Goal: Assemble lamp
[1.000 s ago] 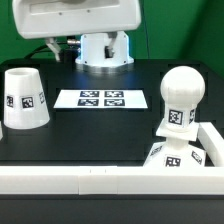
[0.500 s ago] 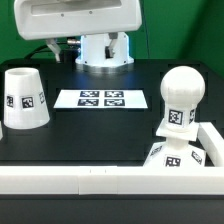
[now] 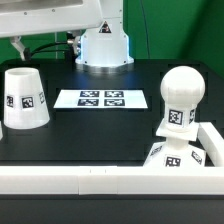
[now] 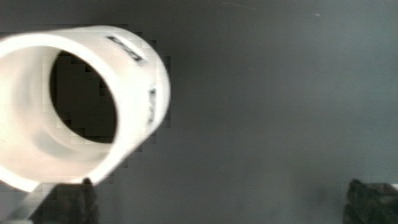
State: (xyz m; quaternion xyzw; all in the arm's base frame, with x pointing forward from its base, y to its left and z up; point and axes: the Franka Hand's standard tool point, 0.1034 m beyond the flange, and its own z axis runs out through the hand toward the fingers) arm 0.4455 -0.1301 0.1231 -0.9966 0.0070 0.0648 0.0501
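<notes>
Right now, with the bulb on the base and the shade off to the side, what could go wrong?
1. The bulb stands tall on the base, tight against the rail corner; a knock could tip it.
2. The shade sits apart on the exterior view's left. In the wrist view it fills the frame off-centre, so a descent may catch its rim.
3. Both dark tips of the fingers are clear; the opening is wide.

The exterior view looks low across the table [image 3: 100,135] toward the arm's base [image 3: 104,47]; the wrist view faces the shade [image 4: 71,110] closely, which both share.
</notes>
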